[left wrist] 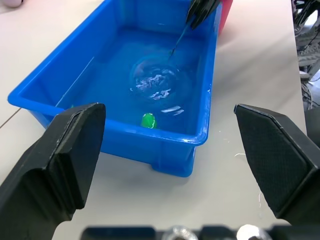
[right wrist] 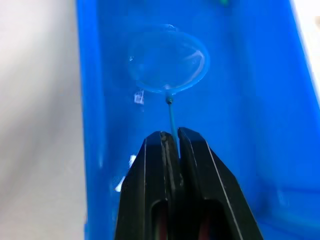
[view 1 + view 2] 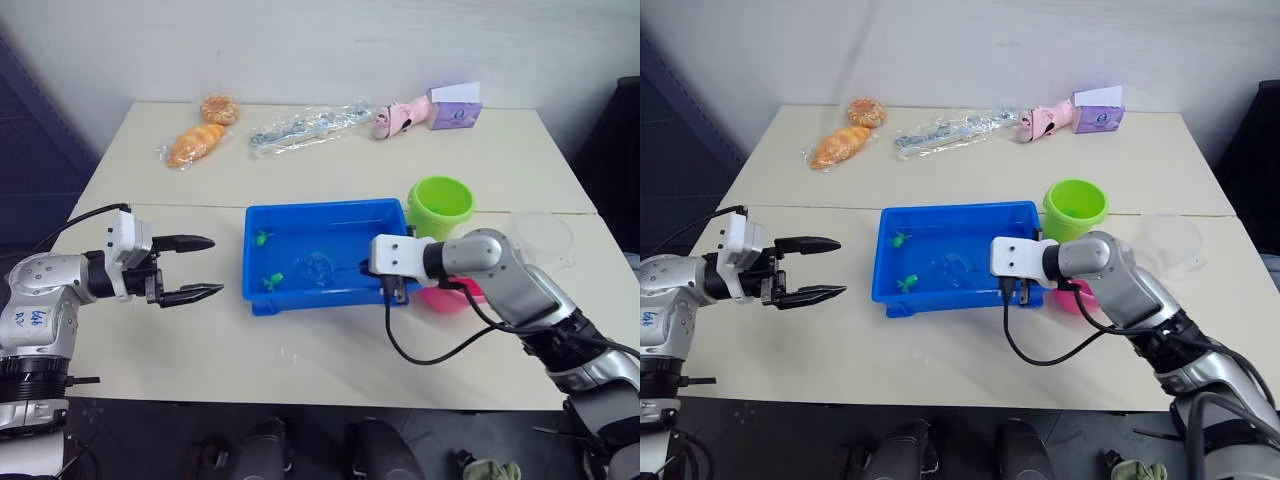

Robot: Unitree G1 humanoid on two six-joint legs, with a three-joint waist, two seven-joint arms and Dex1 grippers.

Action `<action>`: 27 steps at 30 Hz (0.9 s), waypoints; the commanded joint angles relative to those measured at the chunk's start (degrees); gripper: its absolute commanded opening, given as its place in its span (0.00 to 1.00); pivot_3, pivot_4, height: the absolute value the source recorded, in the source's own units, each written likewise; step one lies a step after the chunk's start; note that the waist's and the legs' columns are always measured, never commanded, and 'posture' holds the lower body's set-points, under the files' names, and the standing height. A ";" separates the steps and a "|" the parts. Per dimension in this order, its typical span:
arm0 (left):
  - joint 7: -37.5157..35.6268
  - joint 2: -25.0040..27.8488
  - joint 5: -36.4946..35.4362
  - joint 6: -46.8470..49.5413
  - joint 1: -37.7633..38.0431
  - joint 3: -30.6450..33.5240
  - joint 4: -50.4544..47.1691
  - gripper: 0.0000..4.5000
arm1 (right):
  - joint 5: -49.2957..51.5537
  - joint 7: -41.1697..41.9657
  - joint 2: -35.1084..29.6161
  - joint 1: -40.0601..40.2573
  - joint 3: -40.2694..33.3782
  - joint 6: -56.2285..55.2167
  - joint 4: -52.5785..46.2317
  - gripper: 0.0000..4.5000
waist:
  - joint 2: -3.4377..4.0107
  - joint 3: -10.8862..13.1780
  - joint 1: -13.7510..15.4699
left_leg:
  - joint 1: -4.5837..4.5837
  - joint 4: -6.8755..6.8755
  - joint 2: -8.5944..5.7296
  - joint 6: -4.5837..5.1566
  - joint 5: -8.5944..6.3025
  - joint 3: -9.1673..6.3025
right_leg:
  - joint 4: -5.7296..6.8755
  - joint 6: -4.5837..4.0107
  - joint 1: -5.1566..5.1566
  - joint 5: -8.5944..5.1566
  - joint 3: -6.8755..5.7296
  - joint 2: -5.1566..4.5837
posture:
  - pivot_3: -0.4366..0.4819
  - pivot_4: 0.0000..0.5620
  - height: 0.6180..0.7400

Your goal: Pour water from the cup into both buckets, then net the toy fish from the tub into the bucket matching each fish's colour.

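the net (image 2: 167,60) is lying inside the blue tub (image 3: 262,225), its round hoop down in the water near the middle of the tray and its thin handle running back to the right gripper (image 2: 170,137), whose two black fingers are clenched tight on the handle. that gripper is reaching over the tub's right end, at the near corner. two green fish (image 3: 262,238) are sitting in the tub's left part, one toward the far wall and another (image 3: 271,281) close to the near wall, both well apart from the hoop. from the left wrist, one green fish (image 1: 148,120) is showing just inside the tub's near wall.

the tub is resting on the pale table (image 3: 300,350), roughly in the middle. just beyond its right far corner the lime green bucket (image 3: 440,205) is standing upright. the pink bucket (image 3: 447,297) is sitting beside the tub's right end, mostly hidden behind the right arm. the clear cup (image 3: 542,237) is standing to the right of the green bucket, near the table's right edge.

the left gripper (image 3: 198,268) is hovering over the table to the left of the tub, apart from it, its fingers spread wide and holding nothing, pointing toward the tub.

along the far side of the table, bagged pastries (image 3: 197,142) are lying at the left, a long clear wrapped packet (image 3: 305,127) in the middle, then a pink toy (image 3: 397,117) and a small purple box (image 3: 455,110) at the right.
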 commanded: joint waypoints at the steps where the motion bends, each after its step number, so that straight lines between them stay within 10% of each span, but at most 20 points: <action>1: 0.11 1.02 -0.13 0.14 -0.57 0.77 -1.76 0.98 | -1.71 0.94 3.42 -2.89 0.66 0.18 2.01 0.00 | 0.00 0.00 -0.01 | 0.00 0.00 0.00 -0.01 0.01 -0.01 | 0.02 0.00 -0.01 0.00 0.00 0.00 | 0.48 0.27 1.00; 12: 1.08 0.41 0.68 -0.70 -0.61 0.48 -1.71 0.98 | 5.12 4.79 9.32 -2.02 -4.44 11.26 -1.78 0.00 | 0.00 0.00 0.39 | -0.01 0.00 -0.01 0.01 -0.01 -0.01 | 0.02 -0.01 0.00 0.01 -0.03 -0.03 | 0.48 0.27 1.00; 27: 3.04 -4.87 0.03 -0.42 -4.35 -1.95 -3.24 0.98 | 18.23 4.90 -7.04 9.45 -25.73 27.38 -19.96 0.00 | -0.01 0.00 0.55 | -0.02 -0.04 -0.02 0.07 -0.08 -0.01 | -0.07 -0.01 0.02 0.01 -0.03 -0.05 | 0.48 0.27 1.00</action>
